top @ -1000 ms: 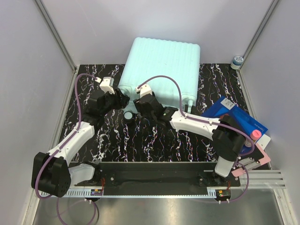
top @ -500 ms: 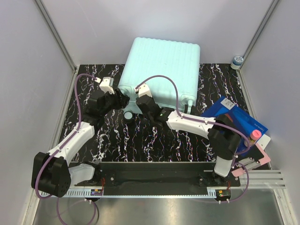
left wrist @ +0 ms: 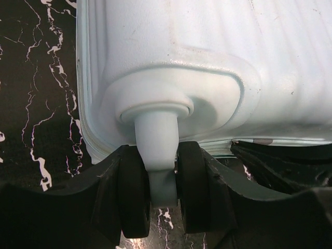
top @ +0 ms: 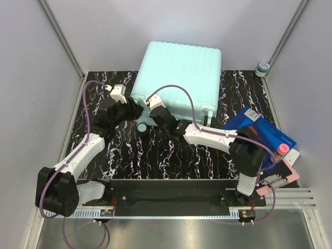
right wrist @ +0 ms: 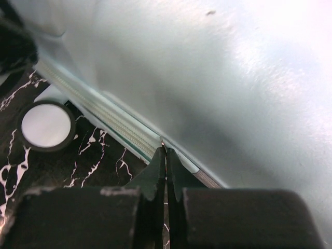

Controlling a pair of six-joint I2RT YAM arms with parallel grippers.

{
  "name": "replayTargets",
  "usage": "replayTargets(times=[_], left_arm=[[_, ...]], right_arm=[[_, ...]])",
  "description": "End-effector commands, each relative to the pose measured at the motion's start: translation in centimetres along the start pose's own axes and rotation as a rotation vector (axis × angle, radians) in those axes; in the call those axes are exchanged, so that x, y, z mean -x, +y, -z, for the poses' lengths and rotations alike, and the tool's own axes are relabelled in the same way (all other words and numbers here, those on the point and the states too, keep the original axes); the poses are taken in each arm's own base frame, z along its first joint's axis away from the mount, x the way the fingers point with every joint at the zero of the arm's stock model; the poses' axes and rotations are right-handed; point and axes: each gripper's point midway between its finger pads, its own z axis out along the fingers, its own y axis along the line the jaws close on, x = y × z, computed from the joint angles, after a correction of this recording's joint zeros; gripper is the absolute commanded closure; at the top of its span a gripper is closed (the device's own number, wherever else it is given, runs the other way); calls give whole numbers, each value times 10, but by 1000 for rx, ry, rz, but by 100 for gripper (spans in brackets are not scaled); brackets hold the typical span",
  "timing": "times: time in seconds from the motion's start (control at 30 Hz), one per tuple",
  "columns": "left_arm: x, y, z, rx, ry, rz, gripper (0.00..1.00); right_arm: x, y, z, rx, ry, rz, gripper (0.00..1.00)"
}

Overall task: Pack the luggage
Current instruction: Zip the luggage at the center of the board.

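Observation:
The luggage (top: 179, 72) is a mint-green ribbed suitcase lying shut at the back of the marbled table. Its near-left wheel (left wrist: 135, 192) has two black discs on a mint stem. My left gripper (top: 132, 110) (left wrist: 165, 194) is shut on that wheel from both sides. My right gripper (top: 154, 114) (right wrist: 165, 150) is at the case's near edge, shut, with its tips on the zipper (right wrist: 119, 124). A tiny metal tab of the zipper shows pinched between the tips. The shell (right wrist: 233, 78) fills the upper right of the right wrist view.
A small round white-topped wheel of the case sticks out just in front of it, between the two grippers. At the right are a flat blue box (top: 259, 129), a pink-capped bottle (top: 282, 149) and a pink item (top: 285, 179). A small jar (top: 263, 67) stands back right.
My right gripper has shifted slightly at the suitcase's near edge and gone from open to shut at the zipper. The left arm and the case have not moved.

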Motion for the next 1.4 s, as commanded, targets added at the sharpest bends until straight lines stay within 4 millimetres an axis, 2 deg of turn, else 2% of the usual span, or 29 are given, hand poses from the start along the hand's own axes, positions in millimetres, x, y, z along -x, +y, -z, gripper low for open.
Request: replayTargets(times=[0.0,0.13,0.3,0.57,0.73,0.87,1.03,1.13,1.17,1.2,1.23,1.3,1.33,1.37], left_arm=[[19,-26,0,-155,7,32,100],[33,-4,-1,-124,-22,104,100],[39,9,2,-99,-42,127,100],[39,14,3,-87,-46,128,100],[39,20,2,-68,-50,135,100],[42,23,3,-57,-60,136,100],[43,24,4,-57,-62,134,100],[44,22,4,-69,-64,129,100],[43,19,5,-86,-60,127,100],[45,17,5,-99,-70,117,100],[45,16,5,-105,-72,115,100],[45,14,6,-116,-72,113,100],[45,13,6,-119,-70,112,100],[44,13,6,-121,-67,112,100]], right_arm=[[8,12,-7,158,-80,7,100],[-9,13,1,194,-50,46,100],[-21,-8,8,39,-20,17,100],[-51,-24,28,-165,-9,-40,100],[-60,-40,41,-230,-13,-58,100],[-59,-56,51,-289,-25,-64,100],[-70,-65,57,-318,-16,-66,100],[-74,-56,59,-246,-12,-78,100],[-68,-42,58,-151,-30,-94,100],[-70,-35,58,-109,-29,-90,97],[-68,-21,58,-23,-27,-95,95],[-60,-10,59,35,-40,-125,88],[-59,-1,59,83,-39,-139,77],[-58,5,58,106,-37,-153,70]])
